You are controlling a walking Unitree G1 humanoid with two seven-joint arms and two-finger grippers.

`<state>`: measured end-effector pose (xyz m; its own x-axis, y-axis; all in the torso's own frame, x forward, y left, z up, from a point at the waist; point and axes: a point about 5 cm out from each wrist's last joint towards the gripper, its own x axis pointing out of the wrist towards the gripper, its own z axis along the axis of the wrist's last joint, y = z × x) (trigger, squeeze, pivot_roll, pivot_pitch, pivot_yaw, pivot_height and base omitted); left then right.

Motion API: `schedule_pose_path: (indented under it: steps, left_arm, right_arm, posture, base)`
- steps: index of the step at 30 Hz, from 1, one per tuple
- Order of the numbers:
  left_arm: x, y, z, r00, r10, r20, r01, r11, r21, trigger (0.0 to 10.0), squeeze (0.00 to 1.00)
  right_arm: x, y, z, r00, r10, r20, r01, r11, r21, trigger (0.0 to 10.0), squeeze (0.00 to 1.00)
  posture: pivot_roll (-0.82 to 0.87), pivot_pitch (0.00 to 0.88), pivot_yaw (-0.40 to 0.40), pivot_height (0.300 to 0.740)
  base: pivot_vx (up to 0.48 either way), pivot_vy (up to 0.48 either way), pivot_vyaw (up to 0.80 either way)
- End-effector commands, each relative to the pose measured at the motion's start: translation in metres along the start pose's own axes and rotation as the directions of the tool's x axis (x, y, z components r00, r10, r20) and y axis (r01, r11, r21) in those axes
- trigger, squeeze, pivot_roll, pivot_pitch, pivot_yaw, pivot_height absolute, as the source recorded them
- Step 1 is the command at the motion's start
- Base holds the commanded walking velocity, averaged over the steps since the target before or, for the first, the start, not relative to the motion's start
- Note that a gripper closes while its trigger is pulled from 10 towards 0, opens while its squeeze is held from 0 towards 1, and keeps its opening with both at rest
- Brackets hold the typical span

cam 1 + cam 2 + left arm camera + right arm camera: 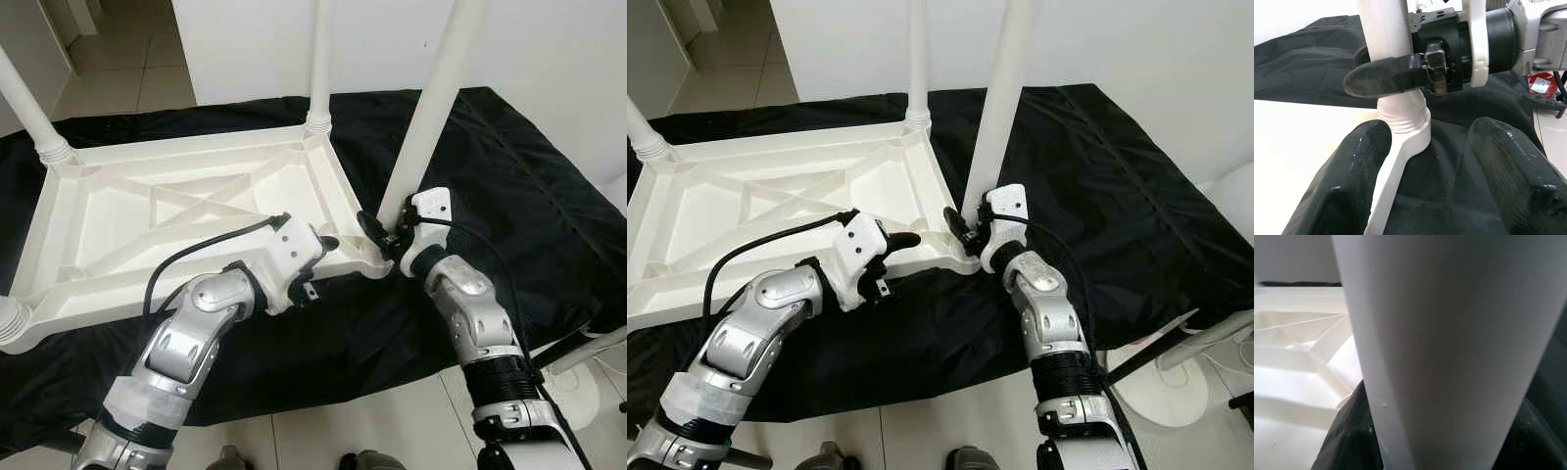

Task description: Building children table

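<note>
A white plastic children's table (176, 211) lies upside down on a black cloth (509, 186). My right gripper (387, 235) is shut on a white table leg (431, 108), low down, just above the ribbed socket (1405, 122) at the table's near right corner; the leg stands upright and slightly tilted. The right wrist view shows that leg (1449, 333) close up. My left gripper (328, 245) is open; its fingertips (1352, 171) straddle the table's rim next to that corner, with the rim against one finger.
Two more legs stand in the far corners (321, 59) (29, 108), and a ribbed stub (10, 318) marks the near left corner. A white round base (588, 382) sits on the tiled floor at the right. A white wall rises behind.
</note>
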<state>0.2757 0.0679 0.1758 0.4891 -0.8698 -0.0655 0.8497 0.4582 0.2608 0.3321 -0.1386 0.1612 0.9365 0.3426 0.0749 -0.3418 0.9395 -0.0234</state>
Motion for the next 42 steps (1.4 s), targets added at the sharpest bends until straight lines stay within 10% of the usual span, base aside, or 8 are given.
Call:
schedule_pose_path:
  steps: [1,20,23,24,34,36,37,42]
  left_arm:
    - [-0.001,-0.002,-0.001,1.000,-0.008,-0.003,0.008,1.000,-0.004,10.0,0.00]
    - [0.001,-0.008,-0.001,1.000,-0.017,0.001,0.017,1.000,-0.015,10.0,0.00]
    - [0.001,-0.008,-0.001,1.000,-0.015,0.001,0.015,1.000,-0.015,10.0,0.00]
    - [0.001,-0.008,-0.001,1.000,-0.014,0.002,0.014,1.000,-0.016,10.0,0.00]
    - [0.002,-0.009,0.000,1.000,-0.016,0.004,0.016,1.000,-0.019,10.0,0.00]
    - [0.003,-0.009,0.000,1.000,-0.016,0.005,0.016,1.000,-0.020,10.0,0.00]
    - [0.003,-0.010,0.000,1.000,-0.016,0.006,0.016,1.000,-0.020,10.0,0.00]
    - [0.003,-0.009,0.000,1.000,-0.018,0.008,0.018,1.000,-0.020,10.0,0.00]
  right_arm:
    - [-0.005,-0.009,-0.010,0.995,-0.088,-0.042,0.091,0.994,0.062,10.0,0.00]
    - [-0.017,0.028,-0.031,0.912,-0.395,-0.110,0.401,0.915,0.039,10.0,0.00]
    - [-0.017,0.026,-0.030,0.909,-0.403,-0.107,0.409,0.912,0.042,10.0,0.35]
    - [-0.018,0.025,-0.029,0.909,-0.405,-0.103,0.411,0.911,0.045,10.0,1.00]
    - [-0.024,0.008,-0.025,0.957,-0.283,-0.056,0.286,0.957,0.043,10.0,1.00]
    - [-0.025,0.004,-0.022,0.976,-0.213,-0.043,0.214,0.976,0.028,10.0,0.74]
    - [-0.025,0.003,-0.021,0.983,-0.181,-0.042,0.182,0.983,0.024,10.0,0.00]
    - [-0.024,-0.005,-0.011,0.999,-0.048,-0.007,0.048,0.999,-0.011,10.0,0.00]
  posture:
    - [-0.07,0.047,0.021,0.740]
    - [-0.07,0.047,0.009,0.740]
    - [-0.06,0.046,0.008,0.740]
    - [-0.07,0.045,0.007,0.740]
    - [-0.07,0.045,0.005,0.740]
    - [-0.07,0.045,0.007,0.740]
    - [-0.08,0.044,0.007,0.740]
    - [-0.08,0.043,0.011,0.740]
  base:
    - [0.000,0.000,0.00]
    - [0.000,0.000,0.00]
    - [0.000,0.000,0.00]
    - [0.000,0.000,0.00]
    - [0.000,0.000,0.00]
    - [0.000,0.000,0.00]
    - [0.000,0.000,0.00]
    - [0.000,0.000,0.00]
